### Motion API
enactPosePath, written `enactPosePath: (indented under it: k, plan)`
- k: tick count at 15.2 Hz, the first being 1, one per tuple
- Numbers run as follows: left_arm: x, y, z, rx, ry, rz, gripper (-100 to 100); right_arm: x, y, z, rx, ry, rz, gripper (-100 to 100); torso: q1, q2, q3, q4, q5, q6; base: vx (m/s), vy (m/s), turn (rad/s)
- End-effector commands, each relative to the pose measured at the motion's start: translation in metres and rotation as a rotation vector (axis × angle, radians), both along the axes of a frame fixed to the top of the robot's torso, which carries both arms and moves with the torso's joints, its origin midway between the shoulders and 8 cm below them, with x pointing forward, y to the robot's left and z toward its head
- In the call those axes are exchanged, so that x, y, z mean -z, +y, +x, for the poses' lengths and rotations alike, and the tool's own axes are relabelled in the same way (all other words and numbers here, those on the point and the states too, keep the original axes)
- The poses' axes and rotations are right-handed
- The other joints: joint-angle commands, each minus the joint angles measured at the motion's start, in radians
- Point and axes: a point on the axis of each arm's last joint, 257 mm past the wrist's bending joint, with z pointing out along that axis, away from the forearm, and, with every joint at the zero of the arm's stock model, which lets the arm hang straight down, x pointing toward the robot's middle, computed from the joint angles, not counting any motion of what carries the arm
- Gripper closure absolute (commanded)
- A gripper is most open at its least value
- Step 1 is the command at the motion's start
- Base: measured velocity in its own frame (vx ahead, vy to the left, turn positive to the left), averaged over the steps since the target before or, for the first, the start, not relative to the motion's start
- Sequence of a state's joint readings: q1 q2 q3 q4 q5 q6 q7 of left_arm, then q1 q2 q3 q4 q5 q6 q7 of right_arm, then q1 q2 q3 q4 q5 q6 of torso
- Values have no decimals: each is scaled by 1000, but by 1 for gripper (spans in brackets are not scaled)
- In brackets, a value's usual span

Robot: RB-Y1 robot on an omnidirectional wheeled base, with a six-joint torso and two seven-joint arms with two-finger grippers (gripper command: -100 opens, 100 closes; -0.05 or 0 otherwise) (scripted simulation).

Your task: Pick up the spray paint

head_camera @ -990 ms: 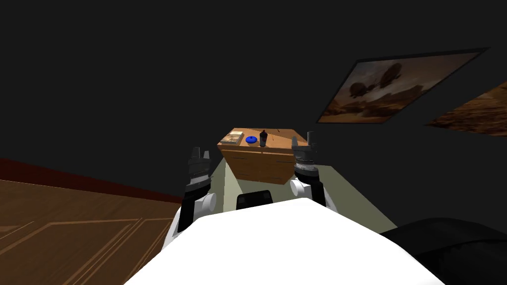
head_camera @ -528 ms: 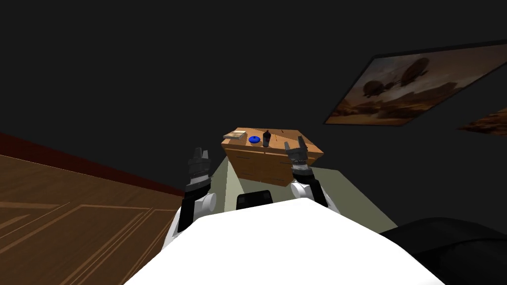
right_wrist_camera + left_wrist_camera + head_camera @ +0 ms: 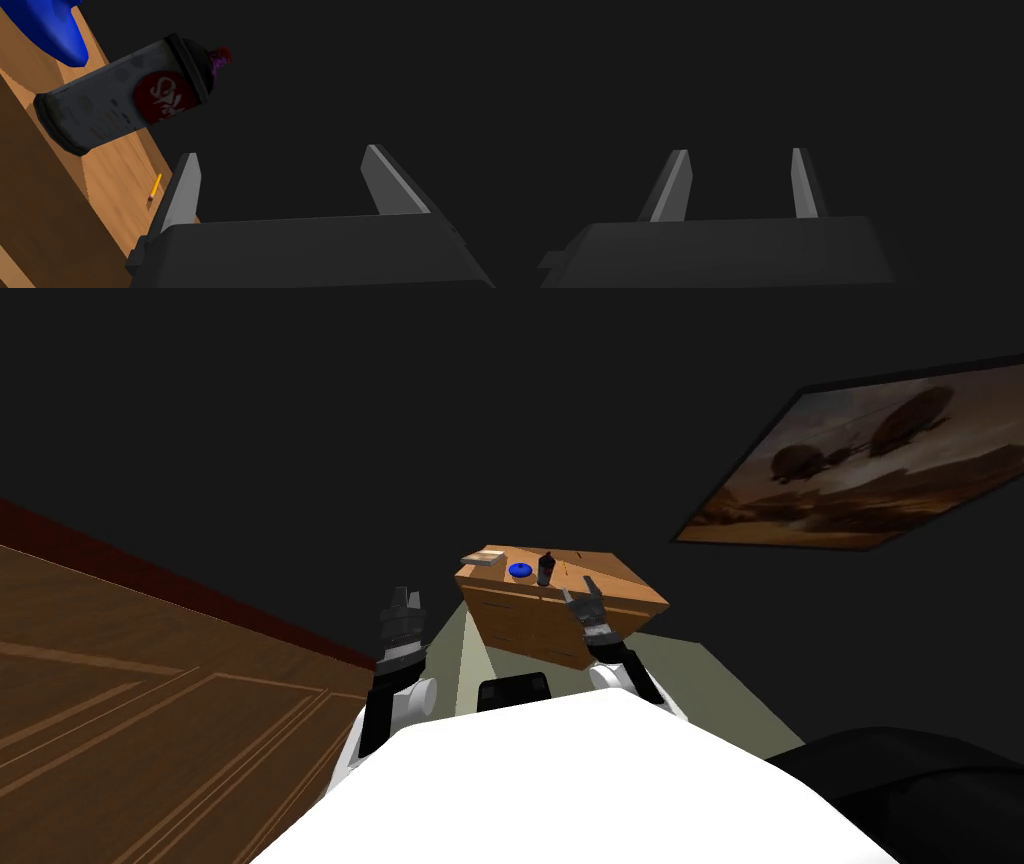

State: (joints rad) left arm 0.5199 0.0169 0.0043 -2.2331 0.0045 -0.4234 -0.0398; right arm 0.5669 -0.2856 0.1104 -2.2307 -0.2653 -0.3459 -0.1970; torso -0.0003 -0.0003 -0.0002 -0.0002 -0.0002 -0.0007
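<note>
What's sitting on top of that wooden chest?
On the wooden chest stand a dark spray can and, beside it, a blue object; a flat book-like thing lies past that, and a yellow pencil nearer the can. Its inside is hidden behind closed fronts.

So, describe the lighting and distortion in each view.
Head view: dim, rolled, walls splayed; the wooden dresser catches light. Left wrist view: dark, the left tool faintly lit. Right wrist view: the spray can dimly lit, its slant the camera's.
</note>
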Motion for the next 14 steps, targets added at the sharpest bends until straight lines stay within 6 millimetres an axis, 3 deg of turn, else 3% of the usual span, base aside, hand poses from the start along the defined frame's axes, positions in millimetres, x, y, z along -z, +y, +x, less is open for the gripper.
enactPosePath:
  k: [1, 3, 4, 7, 8, 12, 13, 14]
  plan:
    - [0, 0, 0, 0, 0, 0, 0, 28, 5, 4, -46, 89, 42, -100, 0, 0, 0, 0, 0, 0, 2, 0, 191]
    - [0, 0, 0, 0, 0, 0, 0, 28, 2, 5, -49, 92, 76, -100, 0, 0, 0, 0, 0, 1, 2, -3, 28]
    - [0, 0, 0, 0, 0, 0, 0, 64, 11, 5, -98, 202, 108, -100, 0, 0, 0, 0, 0, 1, 3, 4, 188]
    - [0, 0, 0, 0, 0, 0, 0, 68, 8, 6, -107, 223, 154, -100, 0, 0, 0, 0, 0, 1, 3, -2, 92]
    - [0, 0, 0, 0, 0, 0, 0, 108, 17, 2, -149, 343, 187, -100, 0, 0, 0, 0, 0, 1, 3, 3, 182]
    - [0, 0, 0, 0, 0, 0, 0, 112, 14, 2, -160, 368, 237, -100, 0, 0, 0, 0, 0, 1, 2, -1, 70]
    - [0, 0, 0, 0, 0, 0, 0, 155, 23, -8, -195, 499, 275, -100, 0, 0, 0, 0, 0, 1, 3, 5, 226]
    - [0, 0, 0, 0, 0, 0, 0, 159, 22, -9, -202, 518, 280, -100, 0, 0, 0, 0, 0, 0, 5, -1, 266]
